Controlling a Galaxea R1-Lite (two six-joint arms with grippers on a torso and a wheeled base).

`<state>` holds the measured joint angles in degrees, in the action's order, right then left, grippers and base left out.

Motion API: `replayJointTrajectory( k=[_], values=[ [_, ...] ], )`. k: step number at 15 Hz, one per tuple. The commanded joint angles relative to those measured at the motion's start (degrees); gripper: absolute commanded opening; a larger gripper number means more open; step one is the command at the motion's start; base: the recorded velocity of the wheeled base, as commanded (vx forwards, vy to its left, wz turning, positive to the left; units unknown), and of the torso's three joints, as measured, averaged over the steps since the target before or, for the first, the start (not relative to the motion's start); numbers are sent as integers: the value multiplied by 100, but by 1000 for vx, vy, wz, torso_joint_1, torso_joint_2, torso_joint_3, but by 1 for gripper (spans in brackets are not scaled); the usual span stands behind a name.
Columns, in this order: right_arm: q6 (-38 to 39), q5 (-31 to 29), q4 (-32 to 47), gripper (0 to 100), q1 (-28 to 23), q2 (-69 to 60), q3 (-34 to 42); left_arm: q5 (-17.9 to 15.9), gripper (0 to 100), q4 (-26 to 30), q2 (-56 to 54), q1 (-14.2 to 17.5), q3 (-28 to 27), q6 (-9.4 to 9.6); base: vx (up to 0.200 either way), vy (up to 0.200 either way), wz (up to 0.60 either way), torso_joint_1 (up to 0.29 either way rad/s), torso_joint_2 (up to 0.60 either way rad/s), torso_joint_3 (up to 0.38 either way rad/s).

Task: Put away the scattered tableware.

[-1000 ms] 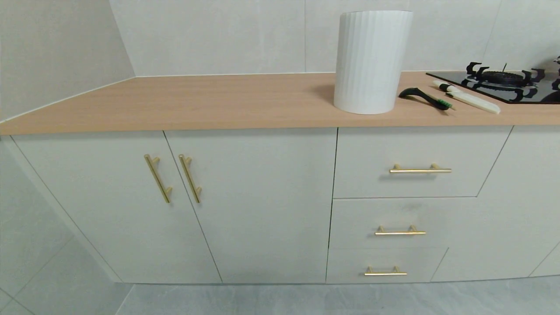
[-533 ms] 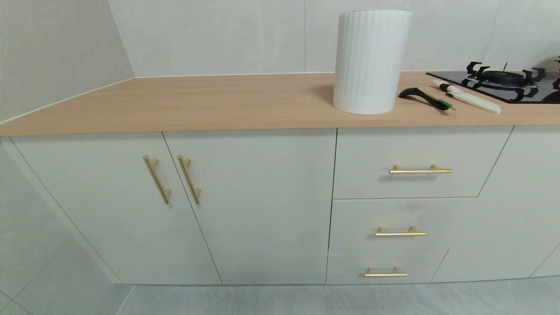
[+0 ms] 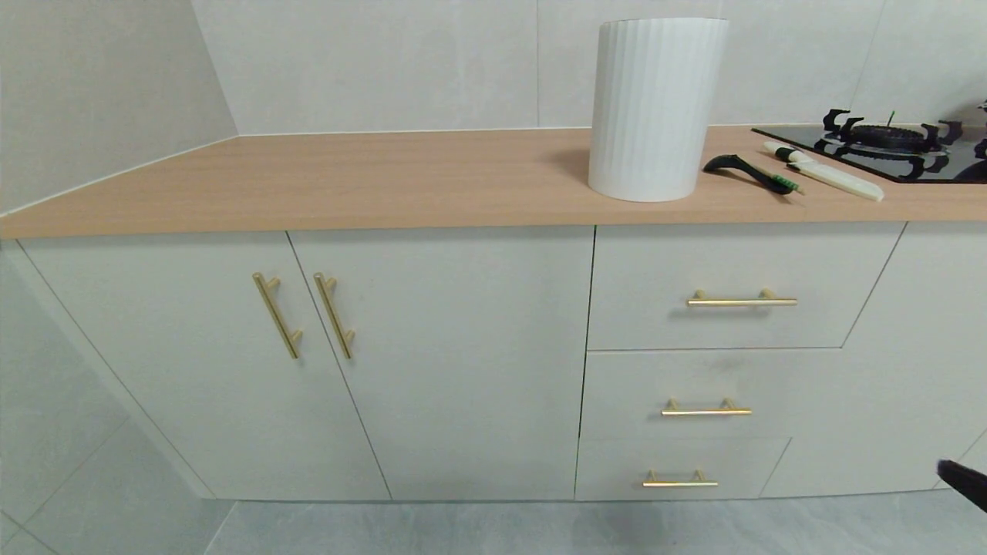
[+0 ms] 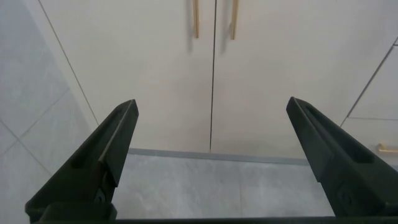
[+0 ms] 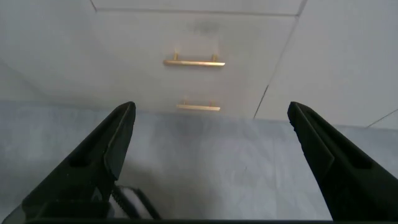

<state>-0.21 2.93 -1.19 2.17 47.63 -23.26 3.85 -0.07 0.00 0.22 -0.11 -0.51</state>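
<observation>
On the wooden counter (image 3: 385, 177) stands a tall white ribbed container (image 3: 654, 108). Just to its right lie a black-handled utensil (image 3: 746, 171) and a white knife-like tool (image 3: 823, 171). My left gripper (image 4: 211, 165) is open and empty, low in front of the double cupboard doors (image 4: 214, 74). My right gripper (image 5: 211, 165) is also open and empty, low above the floor and facing the lower drawers (image 5: 194, 62). A dark tip of my right arm (image 3: 964, 483) shows at the head view's lower right edge. Both grippers are far below the counter items.
A black gas hob (image 3: 887, 142) sits at the counter's right end, behind the utensils. Under the counter are two doors with gold handles (image 3: 304, 314) and three drawers with gold handles (image 3: 740, 301). Grey tiled floor (image 3: 463, 532) lies in front.
A dark tip of my right arm has come into the head view at the lower right edge. The things on the counter have not moved.
</observation>
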Motion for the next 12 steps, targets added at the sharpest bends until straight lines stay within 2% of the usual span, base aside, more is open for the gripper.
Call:
replayJointTrajectory(
  k=[1, 7, 12],
  values=[
    [3, 68, -461, 100, 91, 2980, -1137, 1, 100, -1, 0, -4, 2, -2, 0, 0, 0, 0, 0, 0],
    [-129, 41, -1568, 100, 170, 5397, -2139, 1, 100, -1, 0, -4, 2, -2, 0, 0, 0, 0, 0, 0],
    [-120, -126, -2095, 100, 477, 6452, -2165, 1, 100, -1, 0, 4, 2, -2, 0, 0, 0, 0, 0, 0]
  ],
)
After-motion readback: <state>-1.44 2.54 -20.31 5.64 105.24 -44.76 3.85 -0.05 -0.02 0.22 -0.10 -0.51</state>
